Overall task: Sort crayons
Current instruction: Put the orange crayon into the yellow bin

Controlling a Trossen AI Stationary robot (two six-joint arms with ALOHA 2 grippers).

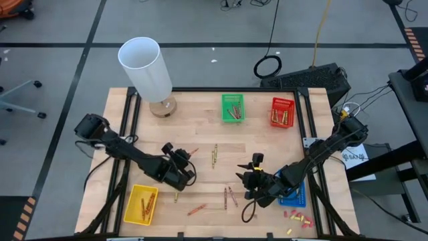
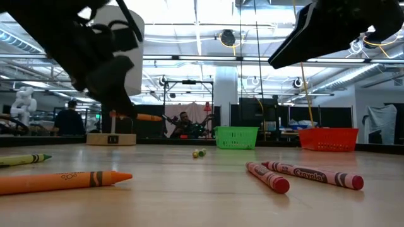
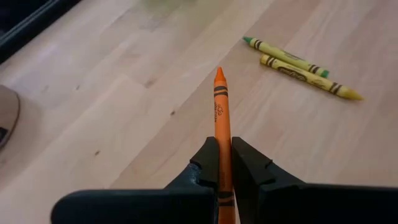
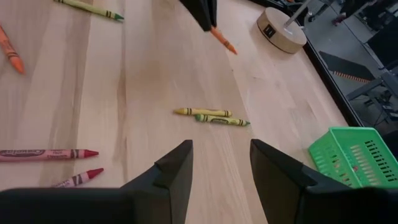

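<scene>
- Over the desk [image 1: 200,134], the left claw [image 3: 224,163] is clenched on an orange crayon [image 3: 220,118]; the crayon's tip juts forward past the fingertips, clear of the wood.
- Ahead of that claw and off to one side, a yellow and a green crayon lie side by side, nearly touching.
- Across from it, the right claw [image 4: 221,163] hangs released, jaws apart with nothing between them.
- Just ahead of the right claw lies the same pair; in its wrist view the left claw's tips with the orange crayon show farther off.
- Beside the right claw, two red crayons [image 2: 297,173] lie close together on the wood; another orange crayon [image 2: 63,181] and a green one [image 2: 22,160] lie near the left claw.
- Far ahead of both claws stand a green basket [image 1: 233,108] and a red basket [image 1: 282,112], each with crayons inside.
- Behind the left claw a yellow basket [image 1: 142,203] holds a few crayons; a blue basket [image 1: 294,194] sits partly under the right arm.
- Beyond the left claw stands a lamp [image 1: 146,70] with a white shade.
</scene>
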